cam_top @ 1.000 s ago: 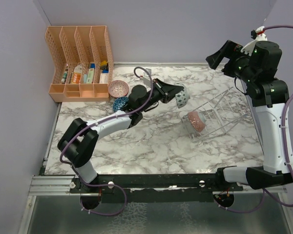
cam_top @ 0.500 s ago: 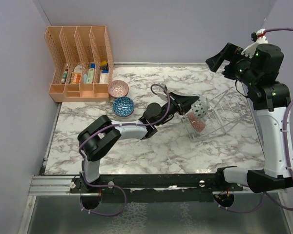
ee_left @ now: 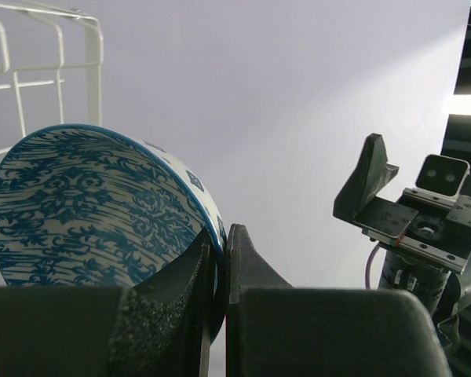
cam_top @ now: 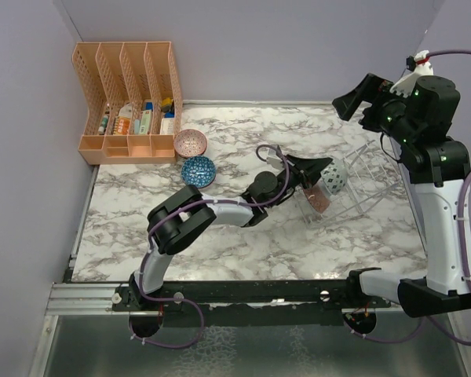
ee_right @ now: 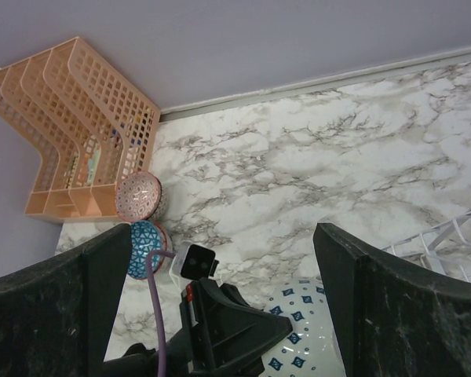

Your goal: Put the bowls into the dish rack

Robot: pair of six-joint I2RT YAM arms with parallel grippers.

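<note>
Overhead, a white marble table [cam_top: 243, 243] sits between lilac walls [cam_top: 282, 47], with an orange organizer [cam_top: 129, 94] in its back left corner. The left gripper [cam_top: 322, 167] pinches the rim of a blue-patterned bowl [cam_top: 335, 179] at the left end of the wire rack [cam_top: 369, 177], beside a pink bowl [cam_top: 318, 198] already slotted there. The right gripper [cam_top: 352, 98] hangs above, jaws spread, holding nothing. Two more bowls [cam_top: 191, 143] lie near the organizer.

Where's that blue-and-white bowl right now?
The blue-and-white bowl is right of centre in the top view, pinched by its rim in the left gripper, at the dish rack beside a pink-red bowl.
</note>
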